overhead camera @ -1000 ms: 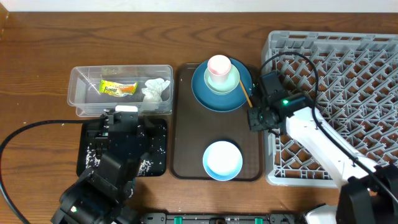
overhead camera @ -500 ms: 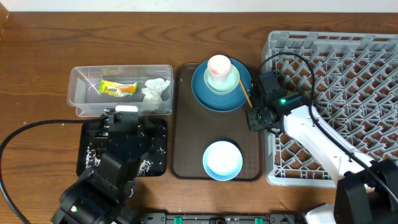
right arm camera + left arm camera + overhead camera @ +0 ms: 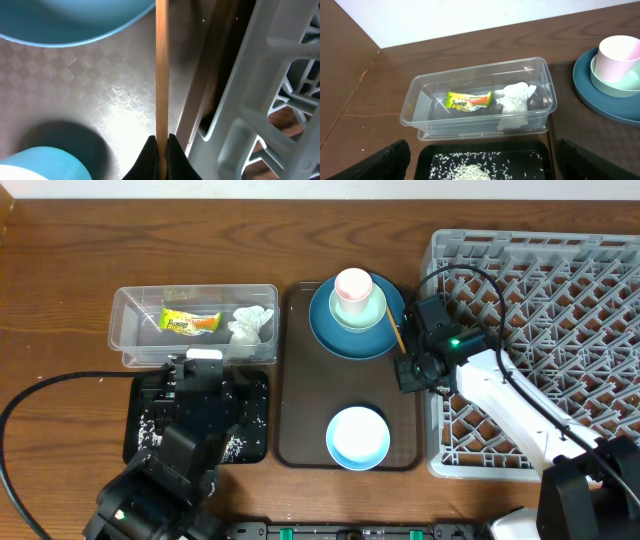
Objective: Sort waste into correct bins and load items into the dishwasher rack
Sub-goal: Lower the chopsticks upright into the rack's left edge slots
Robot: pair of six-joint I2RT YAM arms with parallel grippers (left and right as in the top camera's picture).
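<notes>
Clear rectangular plastic tub (image 3: pixel 415 102) holds the yellow-green-orange snack wrapper (image 3: pixel 469 101) and crumpled white tissue (image 3: pixel 516 97). The left gripper (image 3: pixel 480 160), jaws spread, hangs above the rice-strewn black tray (image 3: pixel 522 167). The right gripper (image 3: pixel 160 148), jaws pinching a wooden chopstick (image 3: pixel 162 65), sits between dark blue plate (image 3: pixel 75 20) and grey pegged rack (image 3: pixel 270 60).

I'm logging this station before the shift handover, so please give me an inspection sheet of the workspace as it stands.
Surface: wooden table, with a brown serving tray in the middle.
Job's things: snack wrapper and tissue in the clear tub; rice grains in the black tray; pink cup in mint bowl on blue plate; pale bowl on the serving tray; rack, no dishes seen in it.
Clutter: nothing seen.
Hands: left hand open above the black tray; right hand shut on a wooden chopstick.
Cables: black cable looping from the left arm; second cable over the rack.
Surroundings: white wall behind the table.
</notes>
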